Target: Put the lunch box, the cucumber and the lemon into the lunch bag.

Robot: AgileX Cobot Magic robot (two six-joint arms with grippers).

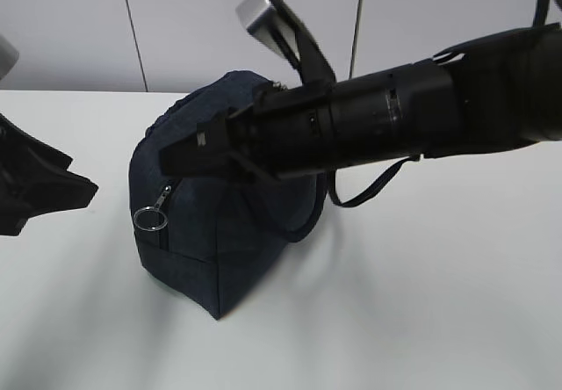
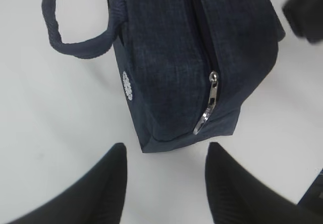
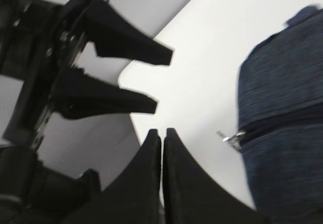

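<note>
The navy lunch bag (image 1: 219,223) sits zipped on the white table (image 1: 421,302), its ring pull (image 1: 151,219) hanging at the near end; the right gripper (image 3: 162,133), fingers pressed together and empty, reaches across above the bag; the left gripper (image 2: 166,156) hovers with fingers spread just short of the bag's zipper end, touching nothing.
</note>
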